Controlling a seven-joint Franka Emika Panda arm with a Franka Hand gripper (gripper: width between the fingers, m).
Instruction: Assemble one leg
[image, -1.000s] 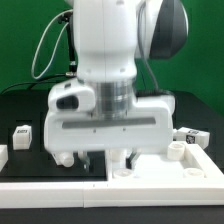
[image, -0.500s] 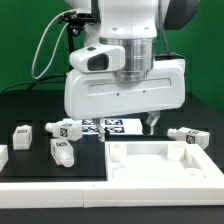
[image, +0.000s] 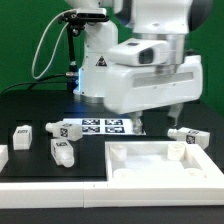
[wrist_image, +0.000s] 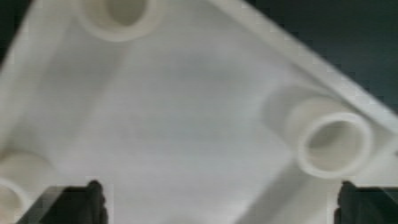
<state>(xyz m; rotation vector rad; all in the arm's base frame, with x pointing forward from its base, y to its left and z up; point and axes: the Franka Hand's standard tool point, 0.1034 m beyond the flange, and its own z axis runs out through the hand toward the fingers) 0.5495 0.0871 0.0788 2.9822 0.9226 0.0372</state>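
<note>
The large white square panel (image: 165, 165) lies flat at the front of the exterior view's right; it has raised round sockets at its corners. My gripper (image: 158, 121) hangs above its far edge, jaws wide apart and empty. Several small white legs with square tags lie on the black table: one (image: 22, 133) at the far left, one (image: 68, 128) beside the marker board, one (image: 62, 151) in front of it, and one (image: 189, 135) on the right past the panel. In the wrist view the panel (wrist_image: 178, 110) fills the picture, and my gripper (wrist_image: 228, 203) stands over it, touching nothing.
The marker board (image: 106, 125) lies flat on the table behind the panel. A white rail (image: 50, 194) runs along the table's front edge. A small white piece (image: 3, 156) sits at the left border. A green backdrop and black cables stand behind the arm.
My gripper has risen from low over the panel and swung toward the exterior view's right, turning as it went. The legs and the panel have not moved.
</note>
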